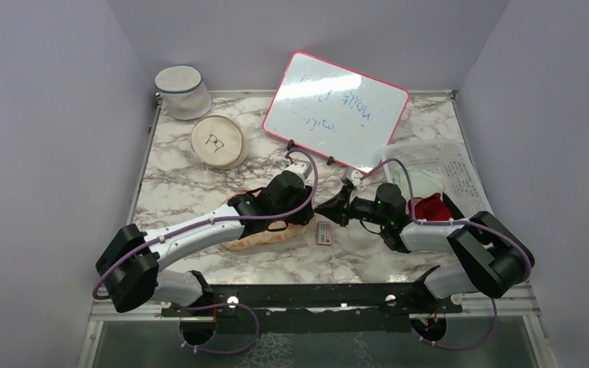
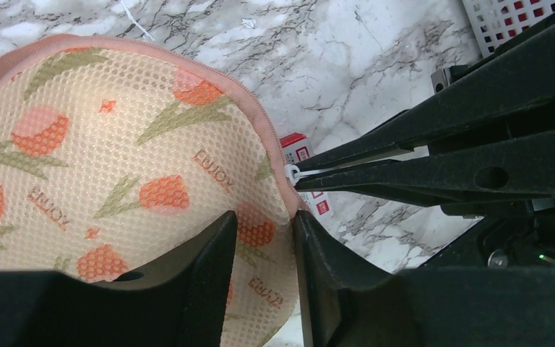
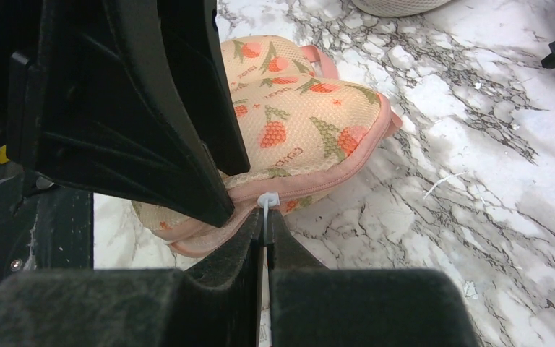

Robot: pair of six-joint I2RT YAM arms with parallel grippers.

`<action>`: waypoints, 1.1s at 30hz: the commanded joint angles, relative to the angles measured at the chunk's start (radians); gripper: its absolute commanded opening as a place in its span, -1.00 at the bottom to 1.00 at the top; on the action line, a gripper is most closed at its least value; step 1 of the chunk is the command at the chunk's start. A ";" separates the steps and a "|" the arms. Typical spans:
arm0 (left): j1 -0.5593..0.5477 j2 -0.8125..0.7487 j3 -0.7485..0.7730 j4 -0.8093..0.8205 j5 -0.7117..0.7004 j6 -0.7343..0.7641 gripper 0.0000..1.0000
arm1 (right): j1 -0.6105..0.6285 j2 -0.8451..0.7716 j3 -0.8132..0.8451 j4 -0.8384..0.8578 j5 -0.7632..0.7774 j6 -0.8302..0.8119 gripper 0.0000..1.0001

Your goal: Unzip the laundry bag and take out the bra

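Observation:
The laundry bag [image 1: 264, 239] is held up by one edge over the marble, a cream mesh pouch with pink zipper edging [image 2: 115, 144] [image 3: 311, 137]. A red and green print [image 2: 159, 195] shows on the mesh [image 3: 282, 130]. My left gripper [image 1: 304, 217] [image 2: 264, 220] sits over the bag's right corner, its jaws narrowed on the mesh, which fills the gap between them. My right gripper [image 1: 320, 207] [image 3: 266, 217] meets that same corner from the right and is shut on the white zipper pull [image 3: 267, 201] [image 2: 293, 173].
A pink-framed whiteboard [image 1: 336, 111] leans at the back. A white basket [image 1: 437, 165] with a red cloth [image 1: 429, 207] stands right. A round cream disc [image 1: 218, 142] and a mesh cylinder [image 1: 182, 92] sit back left. A small red-white card [image 1: 324, 234] lies beside the bag.

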 commanded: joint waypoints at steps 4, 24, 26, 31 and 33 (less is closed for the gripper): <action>-0.004 -0.013 0.014 0.002 0.034 0.065 -0.74 | 0.002 0.017 0.030 -0.008 -0.008 -0.003 -0.97; -0.006 -0.142 -0.018 -0.095 0.302 0.469 -1.00 | -0.008 0.022 0.002 -0.016 0.230 0.059 -0.98; -0.011 -0.140 -0.011 -0.101 0.326 0.501 -1.00 | -0.016 0.025 0.001 -0.015 0.241 0.068 -0.98; -0.059 -0.130 0.012 -0.096 0.311 0.618 -1.00 | -0.047 0.066 0.007 -0.005 0.230 0.110 -0.98; -0.079 -0.109 0.024 -0.097 0.258 0.670 -1.00 | -0.059 0.078 0.001 0.021 0.215 0.130 -0.97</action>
